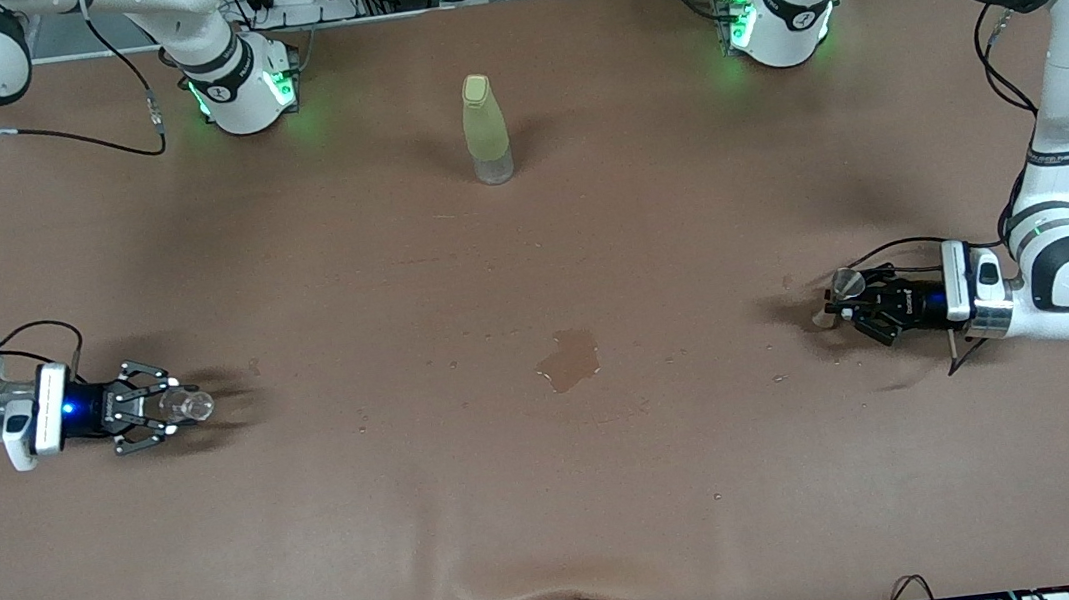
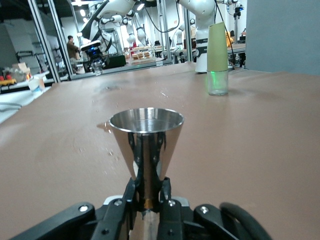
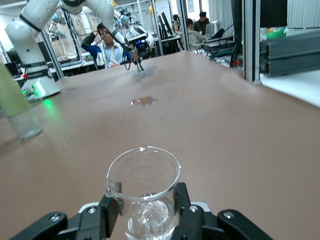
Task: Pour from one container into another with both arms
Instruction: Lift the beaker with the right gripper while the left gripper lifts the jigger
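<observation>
My right gripper (image 1: 176, 406) is shut on the tiny clear glass cup (image 1: 192, 405), low at the right arm's end of the table. In the right wrist view the cup (image 3: 144, 187) stands upright between the black fingers (image 3: 107, 212). My left gripper (image 1: 842, 307) is shut on the shiny steel jigger (image 1: 845, 287) at the left arm's end. The left wrist view shows the jigger (image 2: 146, 137) upright, pinched at its narrow waist, its upper cone open to the top. The two grippers are wide apart.
A tall pale yellow-green bottle (image 1: 486, 129) stands mid-table toward the robots' bases. A small wet puddle (image 1: 570, 359) and scattered droplets lie on the brown cloth between the grippers. The cloth is wrinkled at the table's front edge (image 1: 569, 598).
</observation>
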`<move>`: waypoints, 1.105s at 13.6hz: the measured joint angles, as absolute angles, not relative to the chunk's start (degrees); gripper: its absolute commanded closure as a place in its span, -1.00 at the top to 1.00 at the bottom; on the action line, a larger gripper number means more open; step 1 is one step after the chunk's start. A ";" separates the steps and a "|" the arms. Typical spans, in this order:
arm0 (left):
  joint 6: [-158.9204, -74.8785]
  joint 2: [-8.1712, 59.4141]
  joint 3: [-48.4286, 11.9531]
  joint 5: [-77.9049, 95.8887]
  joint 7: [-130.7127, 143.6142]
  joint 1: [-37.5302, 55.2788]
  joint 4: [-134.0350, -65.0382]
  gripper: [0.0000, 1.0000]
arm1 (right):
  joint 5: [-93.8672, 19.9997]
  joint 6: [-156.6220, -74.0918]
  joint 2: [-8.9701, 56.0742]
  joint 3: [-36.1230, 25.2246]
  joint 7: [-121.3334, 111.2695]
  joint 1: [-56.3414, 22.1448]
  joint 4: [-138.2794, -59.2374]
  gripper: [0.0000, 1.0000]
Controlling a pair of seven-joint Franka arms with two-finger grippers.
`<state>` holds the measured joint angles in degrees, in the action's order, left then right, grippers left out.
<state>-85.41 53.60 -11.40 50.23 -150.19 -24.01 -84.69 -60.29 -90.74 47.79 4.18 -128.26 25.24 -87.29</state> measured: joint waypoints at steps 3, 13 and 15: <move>-85.42 52.99 -13.41 53.38 -150.18 -23.73 -83.15 -1.00 | -62.79 -93.42 44.48 4.46 -124.61 20.81 -87.48 -0.73; -95.36 52.88 -13.73 68.15 -147.14 -15.14 -83.48 -1.00 | -83.92 -109.15 31.07 4.76 -122.77 4.83 -107.40 -0.72; -96.24 52.88 -13.84 70.10 -144.58 -13.17 -83.57 -1.00 | -85.30 -111.50 27.66 4.77 -122.67 1.83 -110.31 -0.72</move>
